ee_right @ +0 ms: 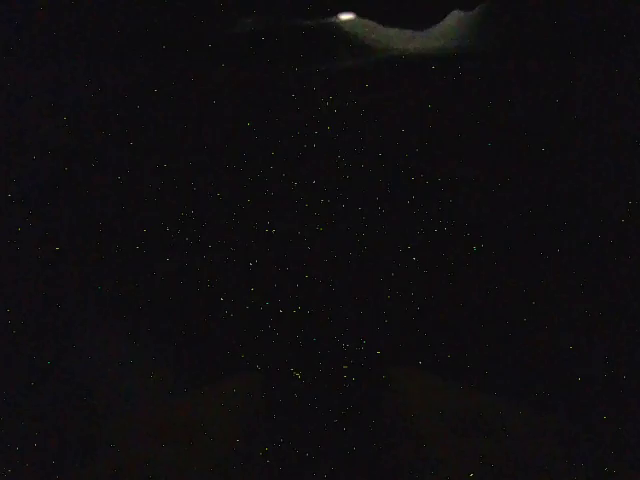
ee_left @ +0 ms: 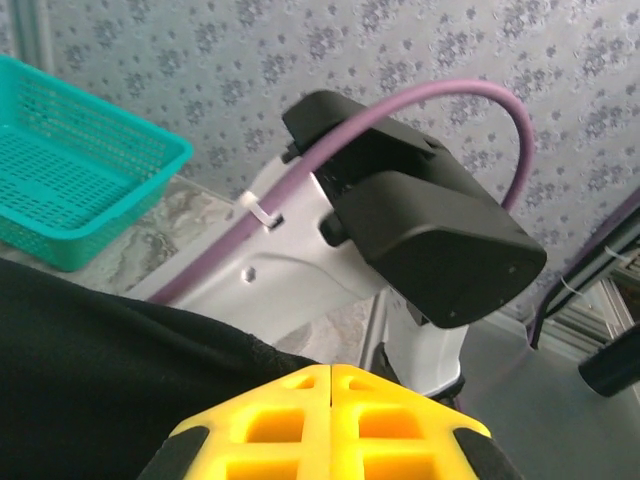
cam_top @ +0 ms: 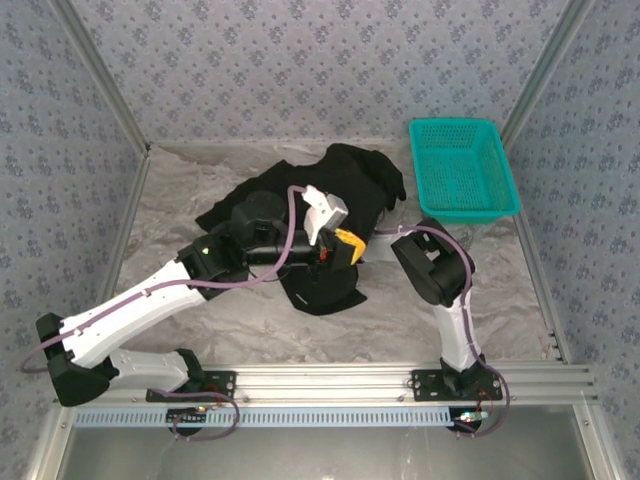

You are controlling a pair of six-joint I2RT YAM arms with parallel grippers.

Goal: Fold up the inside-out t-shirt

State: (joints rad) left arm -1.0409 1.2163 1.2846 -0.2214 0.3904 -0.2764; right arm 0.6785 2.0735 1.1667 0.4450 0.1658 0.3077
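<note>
**A:** Where is the t-shirt?
**B:** The black t-shirt [cam_top: 345, 180] is seen crumpled in the middle of the table [cam_top: 190, 200]. It is spread from near the teal basket [cam_top: 462, 170] down toward the near centre, and one flap is laid out below the arms.

**A:** And the left pincer?
**B:** The left gripper [cam_top: 347, 245] is held over the middle of the shirt. In the left wrist view its yellow fingers [ee_left: 275, 420] are pressed together, so it is clenched. Black cloth is seen right against the left finger, but whether any is pinched cannot be told.

**A:** And the right pincer?
**B:** The right arm [cam_top: 437, 268] is bent in toward the same spot, its forearm just beside the left gripper. The right gripper is part open, though the right wrist picture is very dark.

**A:** Is the basket touched?
**B:** It is not, and it is set apart at the far right corner.
</note>
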